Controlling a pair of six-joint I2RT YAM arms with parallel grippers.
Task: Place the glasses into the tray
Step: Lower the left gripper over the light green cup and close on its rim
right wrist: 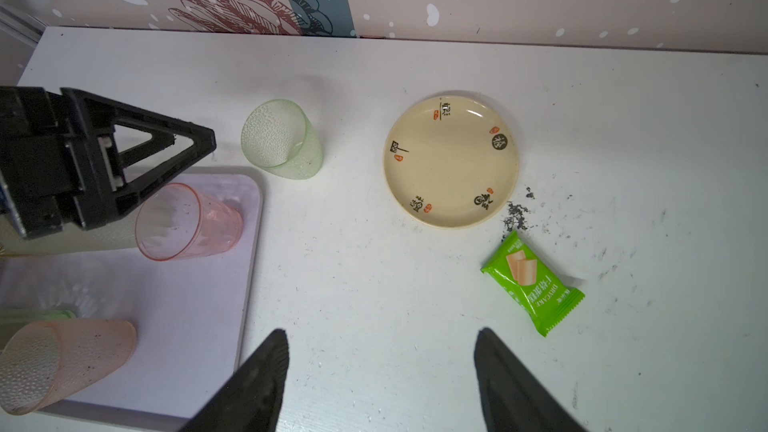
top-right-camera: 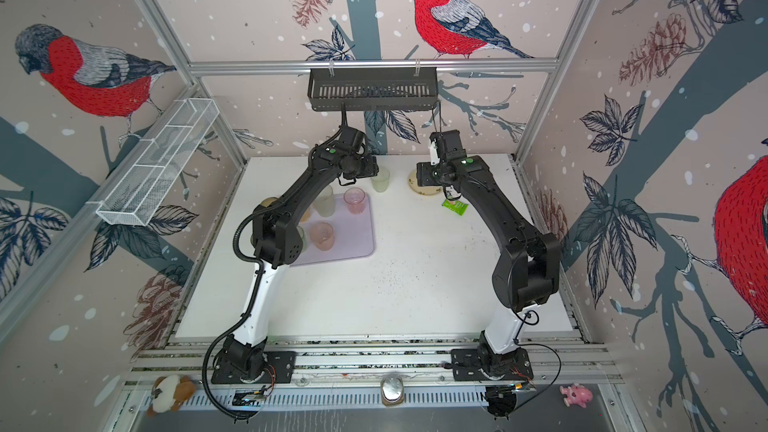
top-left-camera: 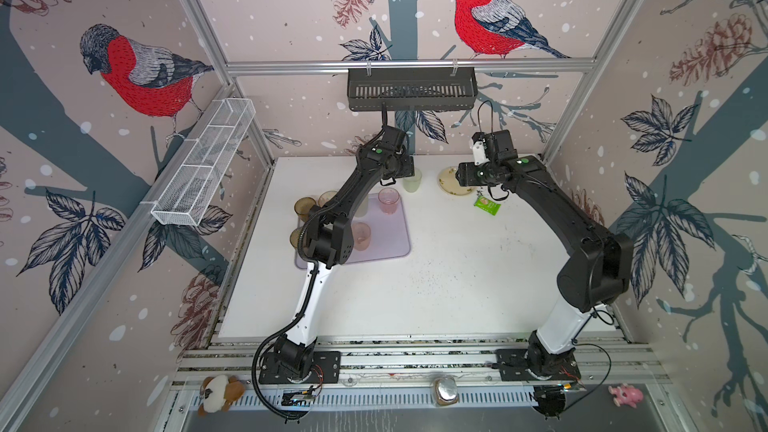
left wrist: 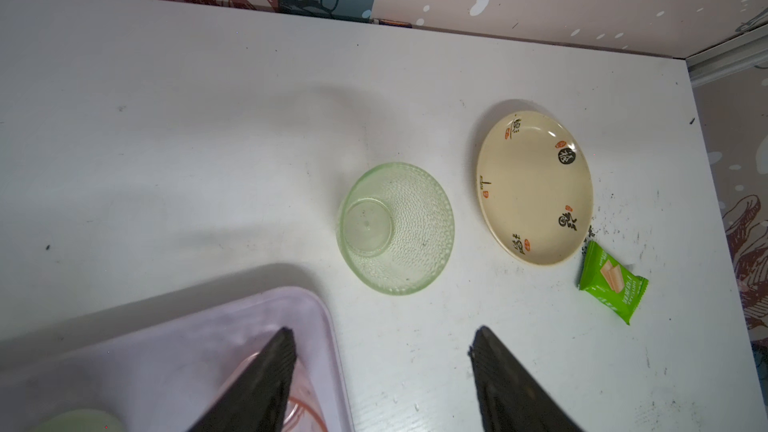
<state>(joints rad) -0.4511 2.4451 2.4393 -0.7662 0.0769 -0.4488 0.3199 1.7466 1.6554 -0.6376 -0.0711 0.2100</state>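
Right wrist view: one pale green, dimpled translucent plastic tumbler [right wrist: 282,139] stands upright on the white table [right wrist: 415,326], just beside the flat lilac plastic tray [right wrist: 187,305], not yet in it. A smooth pink tumbler [right wrist: 187,222] and a dimpled pink tumbler [right wrist: 62,363] stand inside. Left gripper [left wrist: 384,330] and right gripper [right wrist: 381,331] are spread, empty.

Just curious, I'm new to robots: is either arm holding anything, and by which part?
Nothing is held. Both pairs of jaws stand open and empty; the green glass stands untouched.
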